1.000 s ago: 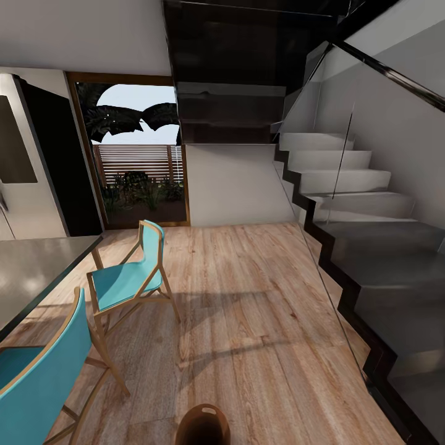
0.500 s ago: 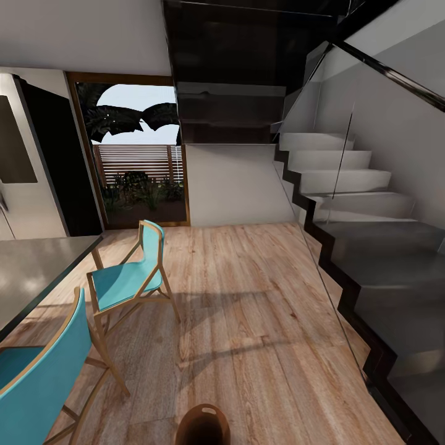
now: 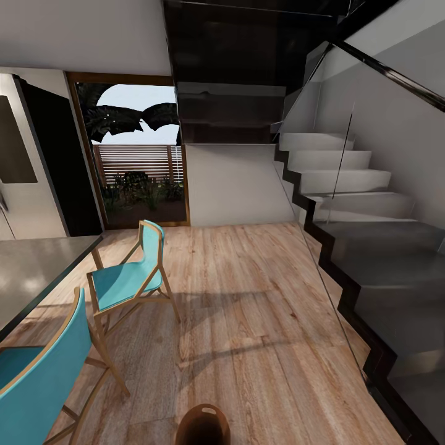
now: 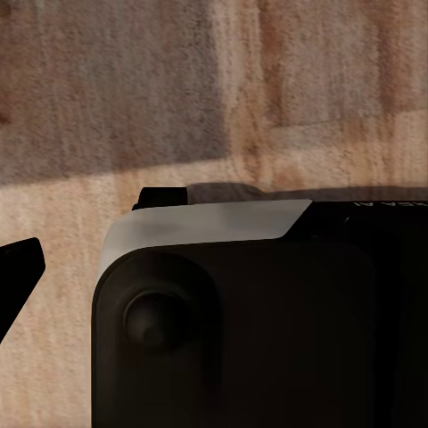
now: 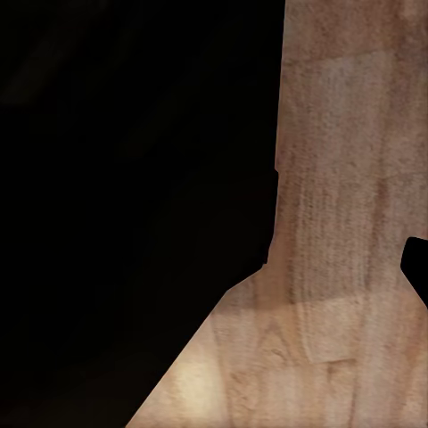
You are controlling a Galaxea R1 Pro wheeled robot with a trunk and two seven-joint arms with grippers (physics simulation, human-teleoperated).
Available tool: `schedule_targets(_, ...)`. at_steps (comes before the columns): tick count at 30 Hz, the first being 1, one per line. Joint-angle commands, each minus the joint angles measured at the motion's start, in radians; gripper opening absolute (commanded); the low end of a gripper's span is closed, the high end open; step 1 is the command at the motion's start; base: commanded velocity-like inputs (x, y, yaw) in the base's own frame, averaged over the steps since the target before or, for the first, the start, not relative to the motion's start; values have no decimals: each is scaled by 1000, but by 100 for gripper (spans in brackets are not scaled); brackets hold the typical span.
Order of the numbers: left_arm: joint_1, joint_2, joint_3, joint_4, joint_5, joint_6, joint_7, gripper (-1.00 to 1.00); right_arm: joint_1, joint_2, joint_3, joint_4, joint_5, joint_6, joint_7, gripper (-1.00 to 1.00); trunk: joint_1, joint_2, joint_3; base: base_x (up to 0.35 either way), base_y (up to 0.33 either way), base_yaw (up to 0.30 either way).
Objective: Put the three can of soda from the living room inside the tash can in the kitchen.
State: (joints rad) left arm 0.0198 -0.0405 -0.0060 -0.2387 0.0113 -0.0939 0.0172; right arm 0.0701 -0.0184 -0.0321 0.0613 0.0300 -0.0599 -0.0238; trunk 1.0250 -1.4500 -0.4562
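The tash can (image 3: 203, 425), brown with a slot handle near its rim, stands on the wood floor at the bottom edge of the head view, directly in front of me. The cans of soda are out of view. In the left wrist view a dark fingertip (image 4: 18, 267) juts in from the frame's edge over the floor, beside a dark rounded part of my own body (image 4: 241, 321). In the right wrist view another dark fingertip (image 5: 417, 267) sits at the edge, with nothing held.
The stainless fridge (image 3: 18, 161) stands at the far left. A grey counter (image 3: 31, 272) and two teal chairs (image 3: 127, 278) (image 3: 37, 371) line the left side. A staircase (image 3: 371, 247) with a glass rail fills the right. A glass door (image 3: 139, 167) lies ahead.
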Motion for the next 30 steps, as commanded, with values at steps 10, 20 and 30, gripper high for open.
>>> schedule_targets(10, 0, 0, 0, 0, 0, 0, 0, 100, 0, 0, 0, 0, 0, 0, 0, 100, 0, 0, 0, 0, 0, 0)
schedule_targets(20, 0, 0, 0, 0, 0, 0, 0, 100, 0, 0, 0, 0, 0, 0, 0, 100, 0, 0, 0, 0, 0, 0)
schedule_targets(30, 0, 0, 0, 0, 0, 0, 0, 100, 0, 0, 0, 0, 0, 0, 0, 100, 0, 0, 0, 0, 0, 0)
